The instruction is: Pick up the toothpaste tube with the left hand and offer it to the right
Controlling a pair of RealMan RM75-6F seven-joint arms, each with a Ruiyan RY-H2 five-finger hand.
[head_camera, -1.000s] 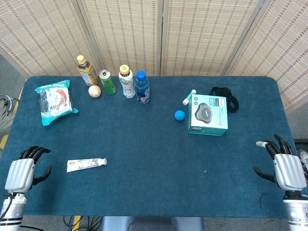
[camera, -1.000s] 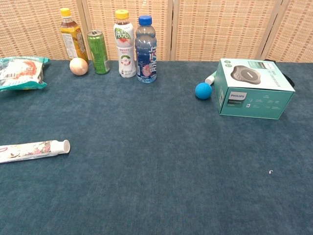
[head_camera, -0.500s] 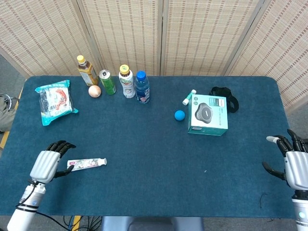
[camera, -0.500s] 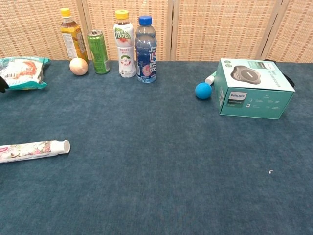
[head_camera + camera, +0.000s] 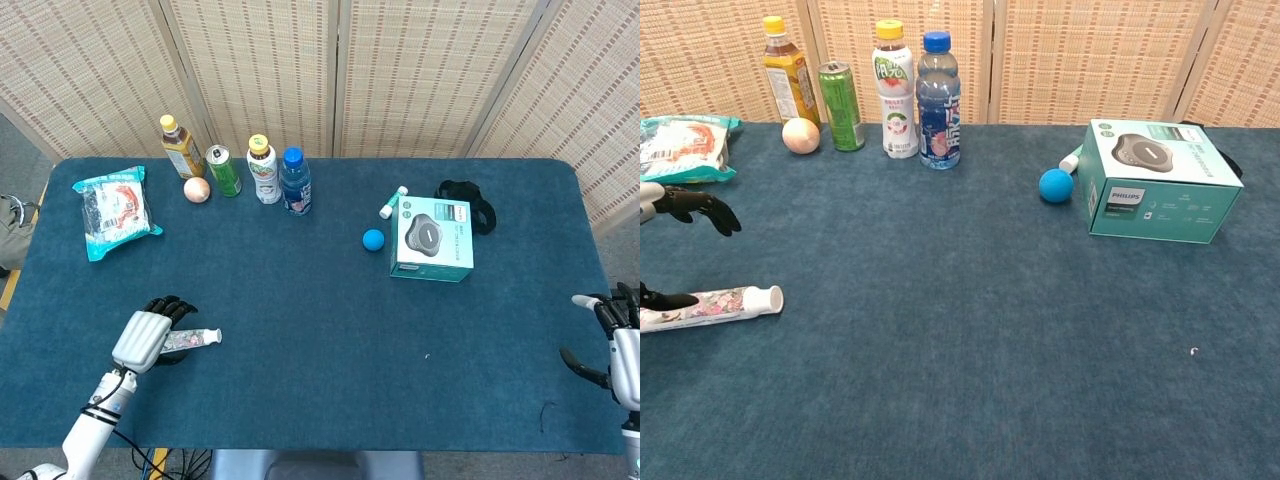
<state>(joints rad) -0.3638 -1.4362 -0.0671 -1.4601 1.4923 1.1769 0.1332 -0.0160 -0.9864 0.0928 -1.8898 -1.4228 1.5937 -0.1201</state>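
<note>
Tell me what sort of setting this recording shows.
Likely a staged indoor test setup, not a home: a blue cloth table, woven screen panels as backdrop, and unrelated items such as drink bottles and a boxed gadget.

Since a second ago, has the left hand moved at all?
Yes. In the head view the left hand has moved rightward from the table's left edge and now sits over the toothpaste tube, which lies where it was.

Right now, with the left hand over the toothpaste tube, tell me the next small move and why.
Probably lower the left hand a little and close its fingers around the toothpaste tube. The chest view shows the fingers spread above the tube, which lies flat on the table, its capped end pointing toward the table's middle. It looks ungrasped, and the right hand waits open at the right edge.
</note>
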